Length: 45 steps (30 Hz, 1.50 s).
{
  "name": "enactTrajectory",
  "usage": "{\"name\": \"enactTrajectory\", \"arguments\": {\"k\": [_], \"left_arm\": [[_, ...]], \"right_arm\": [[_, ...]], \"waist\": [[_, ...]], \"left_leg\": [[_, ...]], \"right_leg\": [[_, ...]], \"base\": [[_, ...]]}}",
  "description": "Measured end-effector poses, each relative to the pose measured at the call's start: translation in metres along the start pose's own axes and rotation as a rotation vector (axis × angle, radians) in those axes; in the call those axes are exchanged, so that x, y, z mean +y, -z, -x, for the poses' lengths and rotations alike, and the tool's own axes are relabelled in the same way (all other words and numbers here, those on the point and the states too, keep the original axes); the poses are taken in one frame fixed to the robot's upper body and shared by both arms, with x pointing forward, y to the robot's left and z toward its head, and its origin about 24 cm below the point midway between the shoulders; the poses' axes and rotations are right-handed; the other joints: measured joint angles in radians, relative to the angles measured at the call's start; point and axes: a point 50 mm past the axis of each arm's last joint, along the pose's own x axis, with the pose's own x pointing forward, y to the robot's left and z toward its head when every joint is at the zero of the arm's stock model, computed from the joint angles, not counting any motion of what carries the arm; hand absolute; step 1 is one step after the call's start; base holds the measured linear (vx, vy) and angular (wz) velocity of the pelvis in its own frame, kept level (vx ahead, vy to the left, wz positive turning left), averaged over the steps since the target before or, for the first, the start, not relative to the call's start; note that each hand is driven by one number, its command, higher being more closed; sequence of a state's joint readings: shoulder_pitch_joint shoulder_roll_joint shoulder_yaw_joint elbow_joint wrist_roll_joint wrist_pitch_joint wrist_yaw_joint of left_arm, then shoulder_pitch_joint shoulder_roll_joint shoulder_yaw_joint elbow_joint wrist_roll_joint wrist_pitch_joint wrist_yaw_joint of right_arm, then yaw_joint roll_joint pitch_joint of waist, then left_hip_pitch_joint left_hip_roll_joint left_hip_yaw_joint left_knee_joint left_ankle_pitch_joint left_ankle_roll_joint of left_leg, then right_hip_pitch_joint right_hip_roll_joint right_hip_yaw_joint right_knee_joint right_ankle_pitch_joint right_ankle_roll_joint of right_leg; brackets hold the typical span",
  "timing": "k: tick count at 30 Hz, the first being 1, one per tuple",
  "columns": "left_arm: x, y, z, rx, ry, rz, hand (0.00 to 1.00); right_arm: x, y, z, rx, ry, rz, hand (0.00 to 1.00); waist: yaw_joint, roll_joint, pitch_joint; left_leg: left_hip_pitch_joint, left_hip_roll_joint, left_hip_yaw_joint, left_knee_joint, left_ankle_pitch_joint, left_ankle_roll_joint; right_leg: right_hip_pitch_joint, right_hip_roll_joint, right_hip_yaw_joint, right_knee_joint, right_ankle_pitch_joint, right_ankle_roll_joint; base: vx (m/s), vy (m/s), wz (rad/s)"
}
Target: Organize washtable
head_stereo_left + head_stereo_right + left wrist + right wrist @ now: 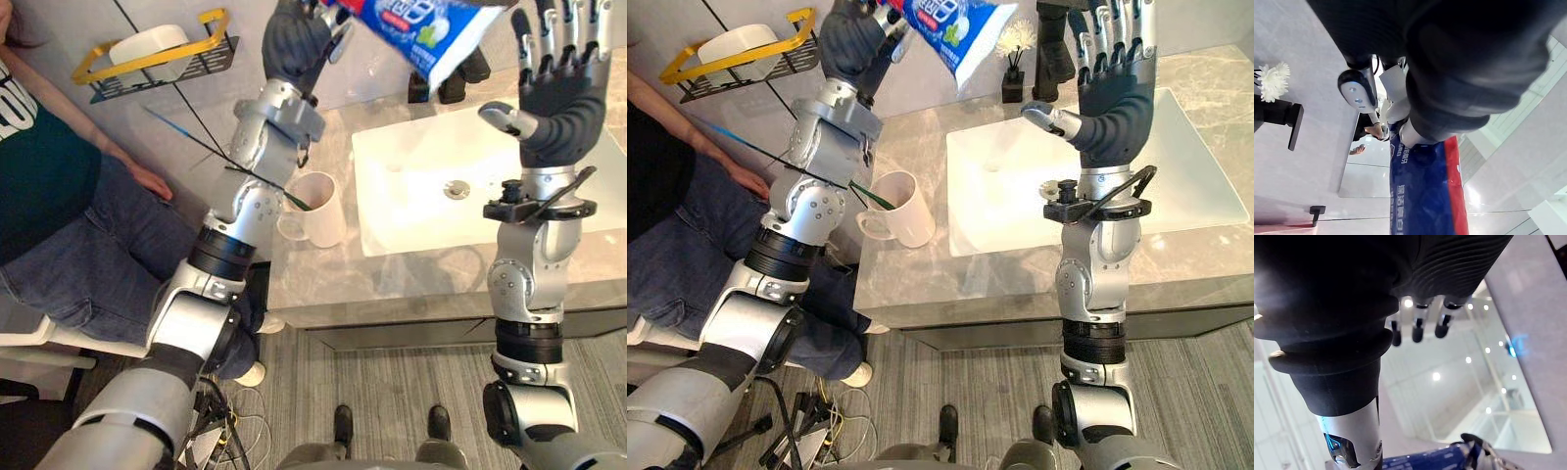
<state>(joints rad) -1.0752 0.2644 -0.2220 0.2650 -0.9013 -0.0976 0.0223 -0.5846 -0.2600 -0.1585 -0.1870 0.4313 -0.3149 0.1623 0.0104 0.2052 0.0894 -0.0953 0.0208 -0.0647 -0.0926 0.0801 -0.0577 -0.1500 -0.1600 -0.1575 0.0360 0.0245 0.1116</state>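
My left hand (294, 44) is raised high over the counter's left part, shut on the end of a blue, red and white toothpaste tube (421, 29). The tube slants toward my right hand (558, 83), which is held up over the white sink (431, 211), open, fingers straight, holding nothing. In the left wrist view the tube (1425, 191) runs out from under the hand's dark cover. On the grey marble counter (392, 279) stands a white mug (318, 211) holding a thin blue and green toothbrush (196, 142) that leans out to the left.
A yellow and black wall rack (211, 44) with a white dish hangs at the upper left. A person (59, 196) sits left of the counter, one hand near my left arm. A black faucet and a white flower diffuser (1016, 44) stand behind the sink.
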Motion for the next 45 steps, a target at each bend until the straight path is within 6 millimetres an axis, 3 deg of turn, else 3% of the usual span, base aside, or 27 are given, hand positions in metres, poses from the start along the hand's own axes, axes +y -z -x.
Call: {"name": "enactTrajectory", "arguments": {"k": [11, 15, 21, 29, 37, 45], "left_arm": [[0.006, -0.004, 0.001, 0.01, 0.021, 0.02, 1.0], [0.009, -0.007, 0.002, 0.019, 0.027, 0.018, 1.0], [0.001, 0.004, 0.003, 0.071, 0.062, 0.009, 1.0], [0.001, 0.006, 0.003, 0.078, 0.057, 0.023, 1.0], [0.001, 0.006, 0.003, 0.078, 0.042, 0.024, 1.0], [0.004, 0.006, 0.004, 0.08, 0.038, 0.027, 1.0]], "right_arm": [[0.006, -0.012, -0.004, -0.038, -0.065, 0.037, 0.0], [0.032, -0.021, -0.015, -0.101, -0.166, 0.016, 0.0], [0.055, -0.02, -0.023, -0.125, -0.236, -0.013, 0.0], [0.065, -0.011, -0.033, -0.114, -0.23, -0.06, 0.0], [0.069, -0.006, -0.033, -0.1, -0.227, -0.083, 0.0], [0.068, -0.006, -0.033, -0.099, -0.234, -0.04, 0.0]], "waist": [[-0.014, -0.008, 0.001], [-0.019, -0.012, 0.0], [-0.016, -0.013, -0.001], [-0.016, -0.013, -0.004], [0.004, -0.027, -0.04], [0.004, -0.027, -0.041]], "left_leg": [[0.022, 0.003, 0.037, 0.0, 0.0, 0.0], [0.024, 0.014, 0.043, 0.0, 0.0, 0.0], [0.024, 0.016, 0.042, 0.0, 0.002, 0.002], [0.029, 0.015, 0.025, 0.0, 0.008, 0.002], [0.029, 0.015, 0.005, 0.0, 0.012, -0.002], [0.02, 0.015, -0.01, -0.001, 0.022, -0.002]], "right_leg": [[0.003, 0.004, 0.03, 0.004, 0.002, -0.002], [0.004, 0.017, 0.038, -0.004, 0.014, -0.009], [0.021, 0.02, 0.031, -0.034, 0.037, -0.01], [0.042, 0.018, 0.013, -0.048, 0.044, -0.01], [0.059, 0.018, -0.008, -0.065, 0.047, -0.011], [0.06, 0.018, -0.024, -0.068, 0.051, -0.013]], "base": [[-0.01, 0.0, -0.08], [-0.03, -0.008, -0.06], [-0.04, 0.004, 0.0], [-0.01, -0.001, 0.06], [-0.01, -0.006, 0.08], [-0.03, -0.008, 0.05]]}}
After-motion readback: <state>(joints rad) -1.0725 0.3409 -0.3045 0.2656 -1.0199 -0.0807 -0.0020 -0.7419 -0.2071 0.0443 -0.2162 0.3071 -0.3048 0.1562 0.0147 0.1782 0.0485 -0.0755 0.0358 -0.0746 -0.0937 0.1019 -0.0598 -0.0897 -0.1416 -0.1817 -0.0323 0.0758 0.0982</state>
